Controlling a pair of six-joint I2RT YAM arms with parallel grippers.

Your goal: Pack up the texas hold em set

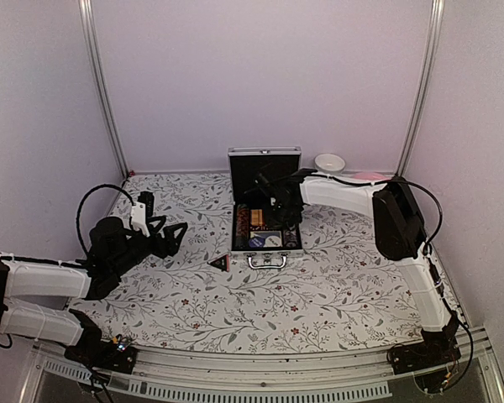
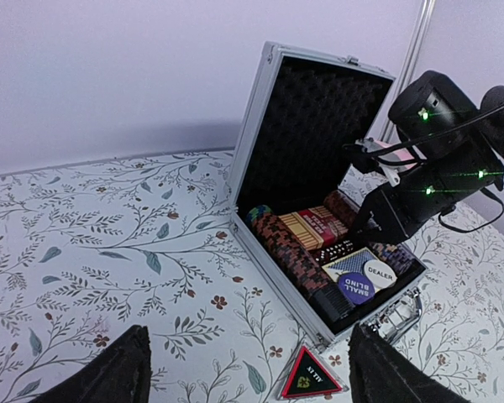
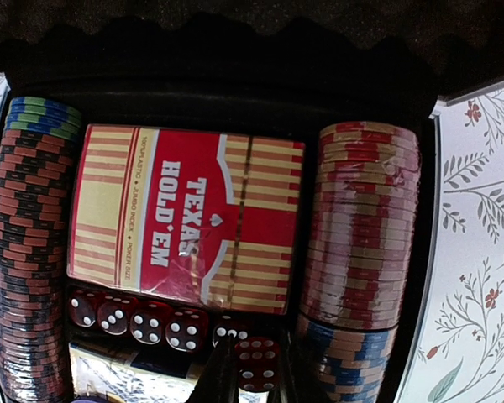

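Red die [image 3: 256, 363], pinched in my nearly shut right claw [image 3: 253, 379], sits just short of the dice row [image 3: 134, 317] running crosswise ahead.

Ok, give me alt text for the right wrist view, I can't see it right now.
The right gripper pinches a red die inside the open case, next to a row of red dice. Above them lies a red Texas Hold'em card pack, between the left chip stack and the right chip stack.
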